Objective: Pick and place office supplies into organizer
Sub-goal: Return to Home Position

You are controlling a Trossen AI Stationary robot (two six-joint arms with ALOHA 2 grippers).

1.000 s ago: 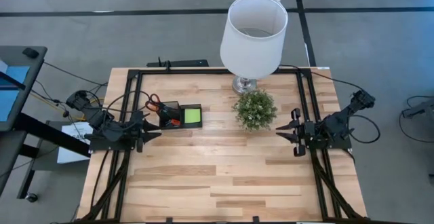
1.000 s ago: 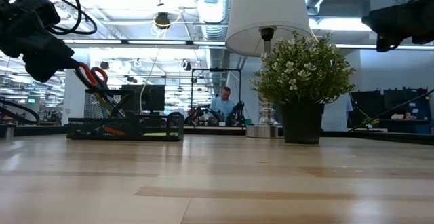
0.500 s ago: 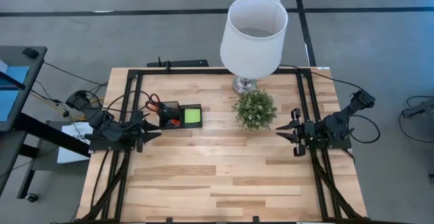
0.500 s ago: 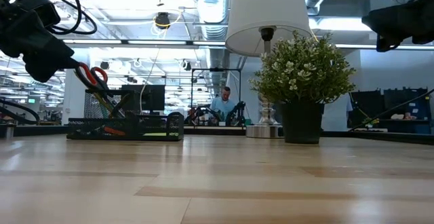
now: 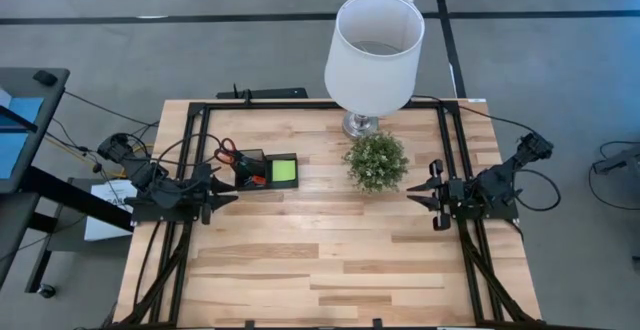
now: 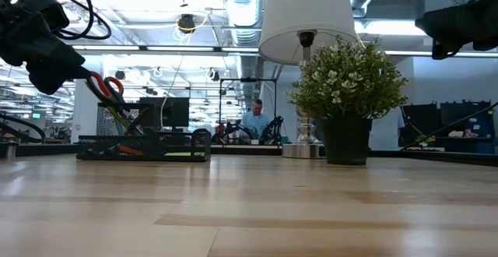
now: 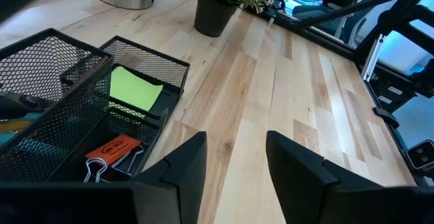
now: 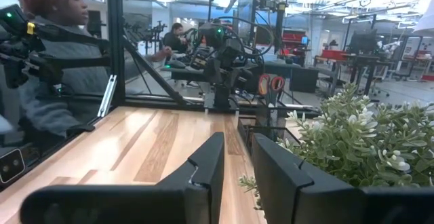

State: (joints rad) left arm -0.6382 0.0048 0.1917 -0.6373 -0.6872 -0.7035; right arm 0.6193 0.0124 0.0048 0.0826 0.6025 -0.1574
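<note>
Left fingers (image 7: 186,170) open, empty. Organizer (image 7: 88,108) just ahead, off to one side, long side running toward plant (image 5: 377,162). Right fingers (image 8: 207,163) open, empty, well apart beyond plant. Left ones nearer.

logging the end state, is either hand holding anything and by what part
Nothing is held: the left hand and right hand are both open and empty.

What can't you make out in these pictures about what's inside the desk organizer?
- Pens: count and colours unclear; mesh and the picture's edge hide them in the left wrist view, and they are too small in the high view.
- Scissors: blades hidden inside the organizer, low view.
- Sticky-note pad: partly behind the tray wall, left wrist view.
Left pincer and right pincer wait open at the table's sides.
</note>
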